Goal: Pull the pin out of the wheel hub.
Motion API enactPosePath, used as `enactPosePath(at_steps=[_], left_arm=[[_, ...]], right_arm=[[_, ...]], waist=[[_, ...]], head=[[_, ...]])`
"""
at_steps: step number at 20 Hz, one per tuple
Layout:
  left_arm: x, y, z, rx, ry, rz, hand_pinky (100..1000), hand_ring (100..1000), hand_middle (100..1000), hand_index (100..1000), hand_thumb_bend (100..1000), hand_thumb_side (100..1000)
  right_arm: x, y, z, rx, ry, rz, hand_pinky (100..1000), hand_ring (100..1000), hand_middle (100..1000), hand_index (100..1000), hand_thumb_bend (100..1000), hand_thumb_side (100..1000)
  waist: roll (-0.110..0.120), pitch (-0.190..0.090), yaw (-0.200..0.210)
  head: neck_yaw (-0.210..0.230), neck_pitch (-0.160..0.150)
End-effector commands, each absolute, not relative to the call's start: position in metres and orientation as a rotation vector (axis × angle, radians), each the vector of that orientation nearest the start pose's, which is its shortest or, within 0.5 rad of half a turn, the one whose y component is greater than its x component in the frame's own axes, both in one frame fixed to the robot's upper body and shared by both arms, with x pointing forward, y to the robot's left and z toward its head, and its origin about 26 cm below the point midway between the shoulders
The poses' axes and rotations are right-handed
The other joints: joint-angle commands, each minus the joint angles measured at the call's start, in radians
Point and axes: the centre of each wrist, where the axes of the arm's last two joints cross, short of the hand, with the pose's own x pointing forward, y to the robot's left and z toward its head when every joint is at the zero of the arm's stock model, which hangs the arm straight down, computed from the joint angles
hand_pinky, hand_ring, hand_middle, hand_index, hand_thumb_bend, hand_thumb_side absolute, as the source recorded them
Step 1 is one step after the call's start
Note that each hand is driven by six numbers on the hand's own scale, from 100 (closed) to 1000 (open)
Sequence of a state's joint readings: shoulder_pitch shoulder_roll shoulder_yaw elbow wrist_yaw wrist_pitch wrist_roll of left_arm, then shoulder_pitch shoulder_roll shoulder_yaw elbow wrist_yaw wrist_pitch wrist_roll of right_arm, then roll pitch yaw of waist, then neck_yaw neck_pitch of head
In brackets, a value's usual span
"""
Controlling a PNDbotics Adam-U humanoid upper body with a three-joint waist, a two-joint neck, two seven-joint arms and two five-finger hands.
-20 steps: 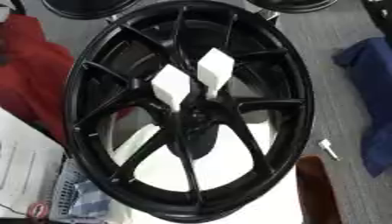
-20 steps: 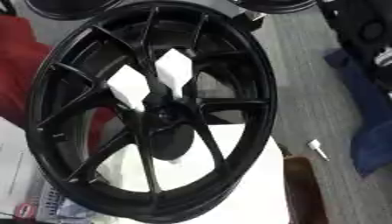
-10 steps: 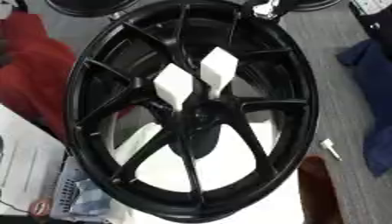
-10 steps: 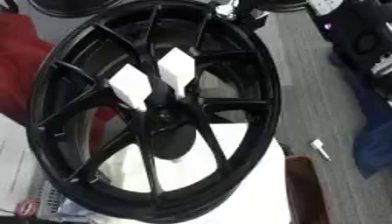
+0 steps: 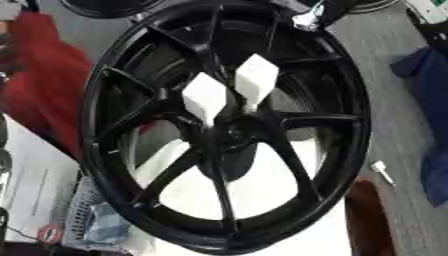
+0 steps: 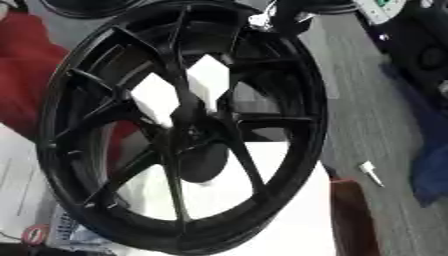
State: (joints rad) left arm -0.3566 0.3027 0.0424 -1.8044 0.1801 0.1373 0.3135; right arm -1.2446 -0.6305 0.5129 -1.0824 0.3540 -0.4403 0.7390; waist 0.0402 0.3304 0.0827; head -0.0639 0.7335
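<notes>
Your right hand (image 5: 313,16) has just come into view at the top rim of the wheel (image 5: 357,125); whether it is open or closed, you cannot tell. The hub (image 5: 232,134) sits well below it, its white-headed pins plain to see; the reach down is yet to be made.

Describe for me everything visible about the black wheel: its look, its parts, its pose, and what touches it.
The black wheel nearly fills both views. It looks like dark, slightly glossy metal: a broad round rim, thin spokes meeting at a central hub. It lies face up on a white surface. Two white blocks show between the upper spokes. A dark arm part with a silver joint is at its top edge; no hand is clearly seen.
</notes>
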Motion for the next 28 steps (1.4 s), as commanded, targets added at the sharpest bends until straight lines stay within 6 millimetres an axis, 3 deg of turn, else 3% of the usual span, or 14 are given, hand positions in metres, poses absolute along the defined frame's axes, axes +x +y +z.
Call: enactPosePath(at_steps=[1, 14, 18, 22, 28], left_arm=[[0.333, 0.276, 0.183, 0.217, -2.045, 0.113, 802, 803, 725, 833, 407, 687], [0.334, 0.275, 0.182, 0.211, -2.043, 0.114, 804, 805, 726, 833, 403, 690], [0.334, 0.275, 0.181, 0.207, -2.037, 0.107, 807, 807, 728, 834, 397, 696], [0.334, 0.276, 0.18, 0.209, -2.033, 0.106, 808, 808, 729, 834, 395, 697], [0.334, 0.277, 0.179, 0.212, -2.028, 0.106, 810, 809, 729, 834, 393, 699]], right_arm=[[0.456, -0.223, 0.35, 0.643, 1.882, -2.885, 887, 828, 808, 873, 100, 609], [0.451, -0.215, 0.341, 0.537, 1.741, -2.948, 892, 838, 822, 881, 100, 650], [0.443, -0.211, 0.343, 0.495, 1.717, -2.897, 901, 852, 855, 911, 100, 579], [0.432, -0.212, 0.349, 0.472, 1.707, -2.837, 906, 858, 860, 918, 100, 425], [0.414, -0.213, 0.357, 0.443, 1.69, -2.77, 909, 860, 863, 919, 100, 331]], waist=[[-0.002, -0.018, 0.002], [-0.006, -0.017, 0.001], [-0.006, -0.018, -0.001], [-0.008, -0.02, -0.003], [-0.012, -0.026, -0.005]], head=[[0.003, -0.002], [-0.001, -0.002], [0.007, -0.004], [0.016, -0.002], [0.027, -0.001]])
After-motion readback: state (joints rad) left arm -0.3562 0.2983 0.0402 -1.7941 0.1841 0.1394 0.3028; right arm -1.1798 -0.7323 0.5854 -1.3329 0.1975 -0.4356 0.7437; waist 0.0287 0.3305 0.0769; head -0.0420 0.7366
